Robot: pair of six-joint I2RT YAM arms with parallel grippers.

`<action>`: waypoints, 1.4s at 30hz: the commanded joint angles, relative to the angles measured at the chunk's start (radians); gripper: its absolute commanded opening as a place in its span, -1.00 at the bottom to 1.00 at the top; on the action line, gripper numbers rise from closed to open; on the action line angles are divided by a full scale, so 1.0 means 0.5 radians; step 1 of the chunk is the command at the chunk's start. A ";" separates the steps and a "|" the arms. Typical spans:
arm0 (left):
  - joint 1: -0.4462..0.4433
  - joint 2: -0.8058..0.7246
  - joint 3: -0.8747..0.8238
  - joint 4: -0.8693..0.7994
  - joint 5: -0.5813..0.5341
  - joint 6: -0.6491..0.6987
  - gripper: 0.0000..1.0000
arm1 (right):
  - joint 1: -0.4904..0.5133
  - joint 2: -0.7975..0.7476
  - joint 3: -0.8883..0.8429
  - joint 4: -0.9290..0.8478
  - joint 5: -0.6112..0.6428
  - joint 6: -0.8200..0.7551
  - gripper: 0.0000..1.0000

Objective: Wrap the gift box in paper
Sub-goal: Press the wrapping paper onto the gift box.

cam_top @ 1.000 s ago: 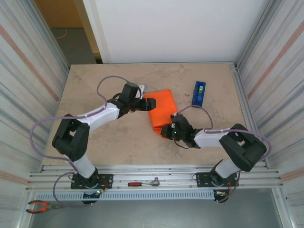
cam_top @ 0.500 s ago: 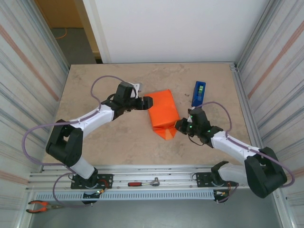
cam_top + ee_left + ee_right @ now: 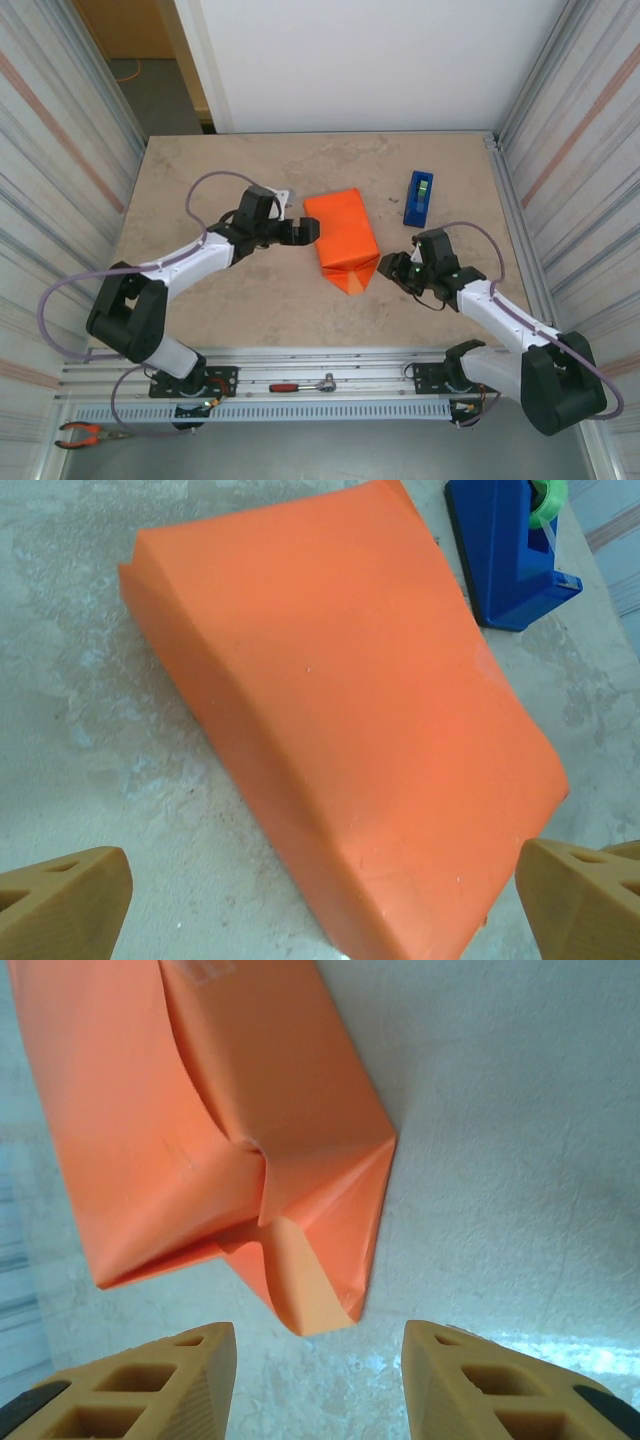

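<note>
1. Top external view: the gift box (image 3: 338,228), covered in orange paper (image 3: 356,274), lies mid-surface (image 3: 220,170), with a blue tape dispenser (image 3: 419,198) near it on the right. The left end effector (image 3: 306,231) stands just beside the box's left edge. The right end effector (image 3: 392,268) stands just beside its folded near end.
2. Left wrist view: the left end effector (image 3: 320,905) is released, its fingers (image 3: 60,900) spread wide. The box (image 3: 340,720) lies ahead of the gap, the dispenser (image 3: 505,550) beyond it.
3. Right wrist view: the right end effector (image 3: 320,1360) is released, its fingers (image 3: 150,1380) parted around nothing. The paper's (image 3: 300,1210) folded triangular flaps point toward the gap.
</note>
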 commanded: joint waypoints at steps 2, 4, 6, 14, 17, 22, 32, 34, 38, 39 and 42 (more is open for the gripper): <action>0.018 -0.142 -0.142 0.021 -0.022 -0.001 0.98 | 0.067 -0.044 -0.082 -0.015 0.073 0.119 -0.09; 0.019 -0.171 -0.209 0.045 -0.018 -0.034 0.97 | 0.097 -0.025 -0.100 0.030 0.061 0.139 -0.19; 0.008 -0.196 -0.285 0.065 -0.010 -0.072 0.97 | 0.145 0.007 -0.123 0.103 0.042 0.157 -0.51; -0.080 -0.292 -0.514 0.153 -0.079 -0.186 0.97 | 0.221 0.048 -0.184 0.304 0.105 0.213 -1.00; -0.097 -0.300 -0.556 0.189 -0.082 -0.221 0.97 | 0.225 0.045 -0.172 0.312 0.143 0.213 -1.00; -0.120 -0.285 -0.566 0.203 -0.100 -0.237 0.97 | 0.257 0.095 -0.159 0.360 0.165 0.222 -1.00; -0.149 -0.275 -0.544 0.214 -0.122 -0.246 0.98 | 0.344 0.333 -0.149 0.526 0.204 0.235 -1.00; -0.151 -0.266 -0.540 0.216 -0.125 -0.246 0.98 | 0.346 0.368 -0.142 0.548 0.201 0.235 -1.00; -0.164 -0.247 -0.538 0.222 -0.123 -0.252 0.98 | 0.365 0.421 -0.115 0.573 0.202 0.232 -1.00; -0.169 -0.244 -0.538 0.225 -0.125 -0.253 0.97 | 0.374 0.438 -0.109 0.577 0.203 0.229 -1.00; -0.170 -0.238 -0.538 0.231 -0.125 -0.255 0.98 | 0.410 0.485 -0.094 0.598 0.208 0.229 -1.00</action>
